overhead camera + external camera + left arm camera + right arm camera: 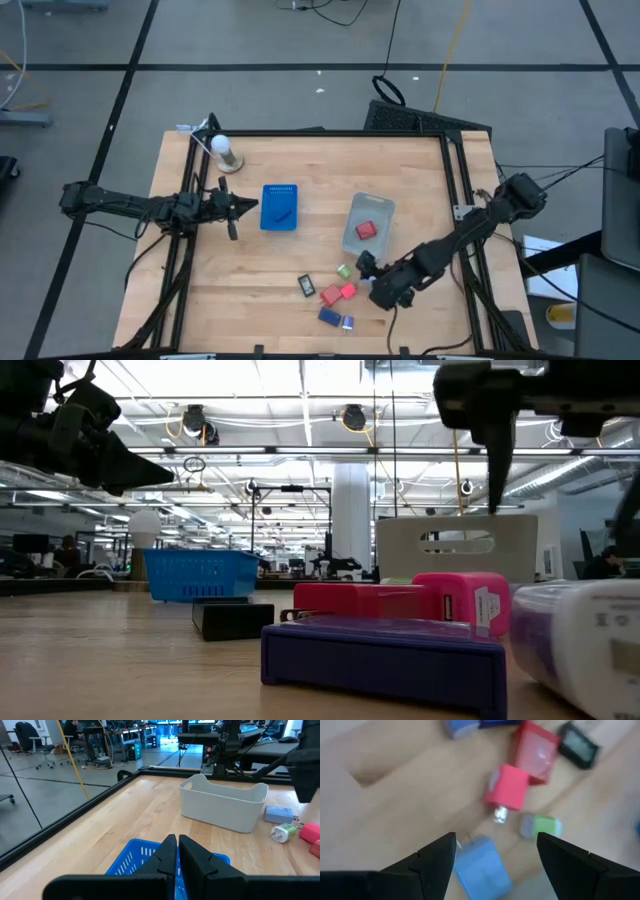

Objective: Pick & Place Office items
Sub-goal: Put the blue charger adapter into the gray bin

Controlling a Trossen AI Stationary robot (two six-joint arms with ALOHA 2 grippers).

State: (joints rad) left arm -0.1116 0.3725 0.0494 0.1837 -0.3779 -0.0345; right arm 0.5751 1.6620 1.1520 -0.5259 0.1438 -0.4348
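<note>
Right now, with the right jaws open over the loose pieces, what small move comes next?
Probably lower the right gripper straight down onto the pale blue piece, then close. Its jaws stand open with that piece lying between them, and the pink piece sits just beyond, so a short descent should catch only the blue one.

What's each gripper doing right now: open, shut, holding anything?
Left gripper: shut, empty, hovering just left of the blue tray.
Right gripper: open, holding nothing, above the loose office items.

Grey floor (250, 90), ceiling lights (200, 420)
</note>
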